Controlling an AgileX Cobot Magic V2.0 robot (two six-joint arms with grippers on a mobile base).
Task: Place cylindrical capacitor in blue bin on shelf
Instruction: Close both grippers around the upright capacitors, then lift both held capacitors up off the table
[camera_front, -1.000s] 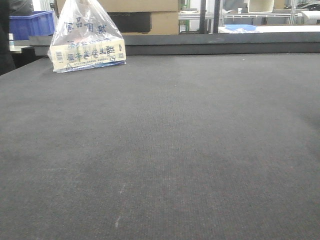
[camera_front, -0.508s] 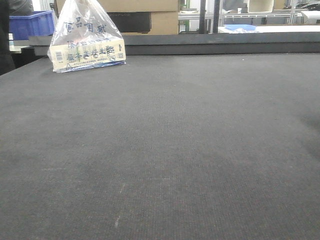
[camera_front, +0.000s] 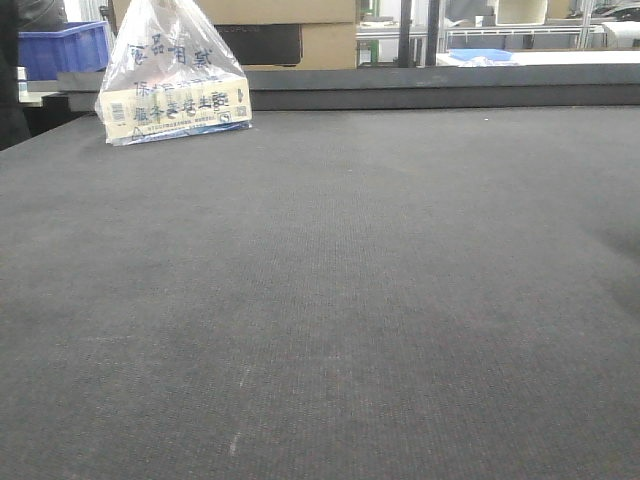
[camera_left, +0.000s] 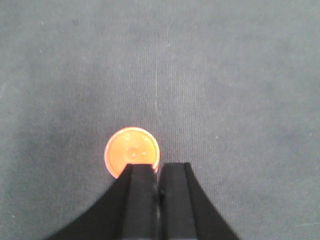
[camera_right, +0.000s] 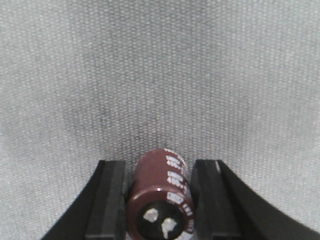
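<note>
The left gripper (camera_left: 159, 170) shows two black jaws pressed together, only a thin seam between them, holding nothing. The right gripper (camera_right: 159, 164) has its jaws apart, each touching a side of the cylindrical capacitor (camera_right: 161, 192).
</note>
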